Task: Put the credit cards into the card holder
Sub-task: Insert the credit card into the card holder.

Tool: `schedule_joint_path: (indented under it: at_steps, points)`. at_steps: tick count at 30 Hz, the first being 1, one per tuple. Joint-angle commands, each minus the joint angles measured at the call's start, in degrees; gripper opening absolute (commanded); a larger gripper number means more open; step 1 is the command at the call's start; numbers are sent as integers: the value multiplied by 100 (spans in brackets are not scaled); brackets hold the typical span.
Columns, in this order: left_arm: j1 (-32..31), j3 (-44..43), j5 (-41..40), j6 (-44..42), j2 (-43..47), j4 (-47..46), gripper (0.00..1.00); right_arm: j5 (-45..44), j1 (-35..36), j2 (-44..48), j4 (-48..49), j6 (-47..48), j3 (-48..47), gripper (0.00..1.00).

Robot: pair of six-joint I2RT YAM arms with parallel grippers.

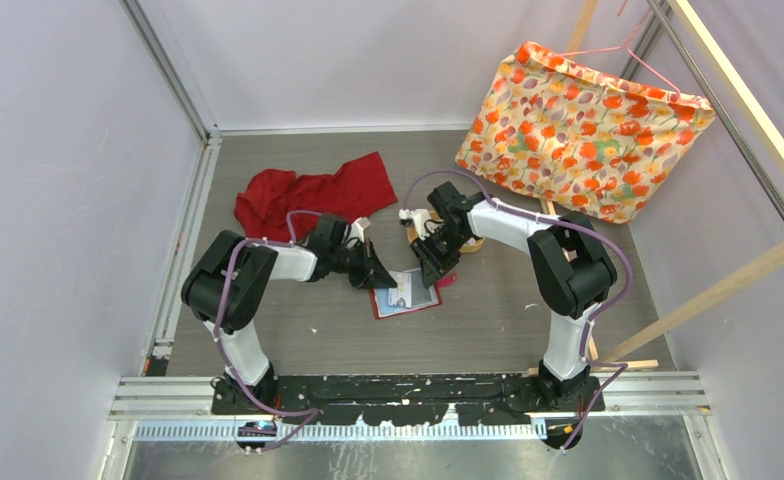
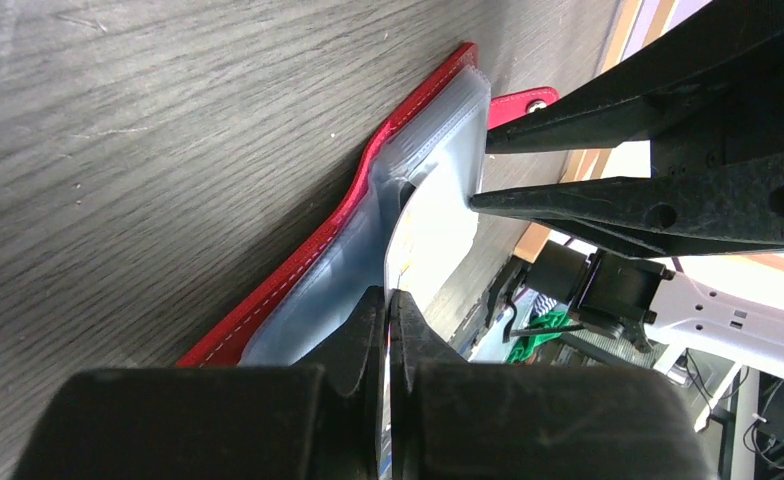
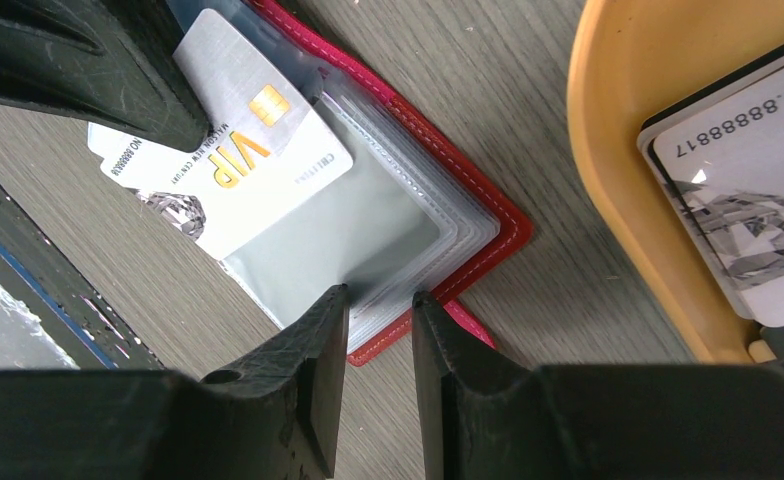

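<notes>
Left gripper (image 2: pixel 388 300): jaws clamped edge-on on a thin whitish rectangular plastic card (image 3: pixel 258 160) with gold VIP print. The card's leading edge is tucked at the mouth of a clear inner pocket of the small red leather-like folding wallet (image 3: pixel 488 225), with the rest sticking out. Wallet lies open, flat on the grey wood-grain table (image 3: pixel 528 90). Right gripper (image 3: pixel 380 300): jaws part-way apart, tips astride the wallet's clear sleeve edge, no clamping seen. Just beside the wallet is an oval tan wooden tray (image 3: pixel 608 150) holding more pale printed cards (image 3: pixel 738 190).
</notes>
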State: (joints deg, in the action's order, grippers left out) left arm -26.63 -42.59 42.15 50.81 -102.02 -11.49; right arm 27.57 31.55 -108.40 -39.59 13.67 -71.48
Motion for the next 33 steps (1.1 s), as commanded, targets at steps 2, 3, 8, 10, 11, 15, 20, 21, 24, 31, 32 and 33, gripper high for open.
schedule_joint_path:
  at_steps: [2, 3, 8, 10, 11, 15, 20, 21, 24, 31, 32, 33]
  points:
    - [-96, 302, -770, 183, 216, -507, 0, 122, 81, 90, -110, 88, -121, 35]
    - [-96, 330, -839, 176, 270, -516, 0, 117, 80, 91, -110, 85, -125, 35]
    - [-138, 478, -1077, 167, 471, -617, 0, 126, 94, 91, -110, 91, -120, 35]
    - [-140, 523, -1141, 166, 533, -640, 0, 126, 105, 91, -108, 93, -117, 35]
    - [-148, 548, -1173, 166, 556, -662, 0, 128, 111, 99, -110, 86, -115, 35]
    - [-198, 646, -1315, 213, 629, -722, 0, 134, 127, 92, -110, 92, -113, 35]
    - [-355, 860, -1547, 453, 629, -1142, 0, 126, 164, 92, -110, 89, -119, 35]
    - [-360, 930, -1587, 486, 642, -1213, 0, 127, 162, 91, -108, 88, -114, 35]
    - [-360, 970, -1684, 488, 713, -1210, 1, 126, 170, 91, -108, 93, -119, 35]
    - [-482, 1073, -1860, 641, 738, -1400, 0, 134, 191, 91, -110, 89, -118, 35]
    - [-534, 1089, -1898, 697, 716, -1467, 1, 149, 187, 95, -106, 78, -117, 35]
    - [-595, 1105, -1950, 746, 690, -1555, 1, 164, 191, 86, -107, 70, -123, 35]
